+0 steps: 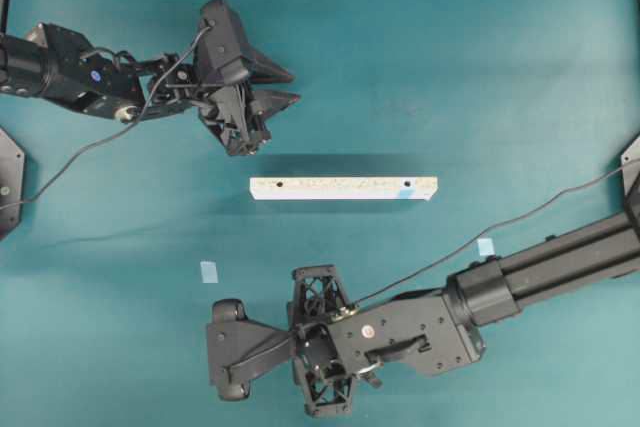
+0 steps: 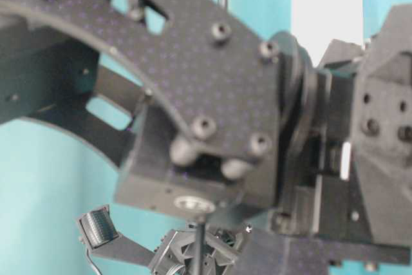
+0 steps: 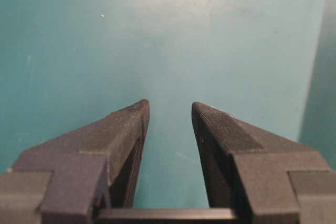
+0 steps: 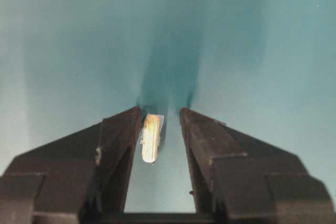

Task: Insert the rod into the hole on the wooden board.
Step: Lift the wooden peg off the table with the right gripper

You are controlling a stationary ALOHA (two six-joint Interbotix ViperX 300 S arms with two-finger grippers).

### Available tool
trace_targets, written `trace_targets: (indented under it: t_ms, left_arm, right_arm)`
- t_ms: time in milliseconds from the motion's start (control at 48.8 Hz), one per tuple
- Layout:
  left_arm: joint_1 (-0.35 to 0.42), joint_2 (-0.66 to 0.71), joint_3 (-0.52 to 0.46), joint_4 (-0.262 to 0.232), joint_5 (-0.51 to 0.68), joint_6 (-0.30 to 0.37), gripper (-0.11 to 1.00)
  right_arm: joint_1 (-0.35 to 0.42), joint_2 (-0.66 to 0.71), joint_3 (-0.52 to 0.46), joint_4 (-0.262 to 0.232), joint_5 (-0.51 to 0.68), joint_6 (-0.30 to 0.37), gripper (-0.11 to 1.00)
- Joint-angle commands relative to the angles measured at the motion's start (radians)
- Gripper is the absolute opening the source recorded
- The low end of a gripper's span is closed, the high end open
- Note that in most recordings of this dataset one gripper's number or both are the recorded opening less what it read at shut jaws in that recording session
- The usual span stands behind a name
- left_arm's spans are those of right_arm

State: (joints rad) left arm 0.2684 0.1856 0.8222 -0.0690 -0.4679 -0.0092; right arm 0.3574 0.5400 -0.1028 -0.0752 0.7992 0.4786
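Two claws stand apart: the left claw (image 3: pixel 168 111) empty, the right claw (image 4: pixel 160 116) straddling the rod (image 4: pixel 150 138), seemingly lined up to pinch it.

On the teal table (image 1: pixel 450 67) lay the wooden board (image 1: pixel 343 187) near the middle, two pale-blue tape squares (image 1: pixel 208 271) toward the near side, well apart, and the rod (image 4: pixel 150 138) on the surface between dark fingers.

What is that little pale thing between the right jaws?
The rod, lying on the teal table between the right gripper jaws, nearer one jaw; the right wrist view shows it.
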Motion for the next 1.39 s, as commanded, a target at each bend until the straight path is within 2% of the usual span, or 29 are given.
trace_targets:
  t_ms: [0,246,472,1046,1374]
  left_arm:
    - [-0.002,-0.025,-0.008,0.002,-0.003,-0.008,0.48]
    - [-0.002,-0.025,-0.008,0.002,0.005,-0.008,0.48]
    - [-0.002,-0.025,-0.008,0.002,0.029,-0.008,0.48]
    - [-0.002,-0.026,-0.008,0.002,0.032,-0.008,0.48]
    - [-0.002,-0.032,-0.008,0.002,0.060,-0.008,0.48]
  right_arm:
    - [0.003,-0.021,-0.021,0.002,-0.005,0.002,0.43]
    - [0.003,-0.021,-0.021,0.002,-0.002,0.005,0.39]
    - [0.005,-0.021,-0.020,0.002,0.000,0.011,0.11]
    - [0.005,-0.040,-0.018,-0.005,-0.005,0.011,0.11]
    - [0.005,-0.160,0.025,-0.061,-0.052,0.018,0.11]
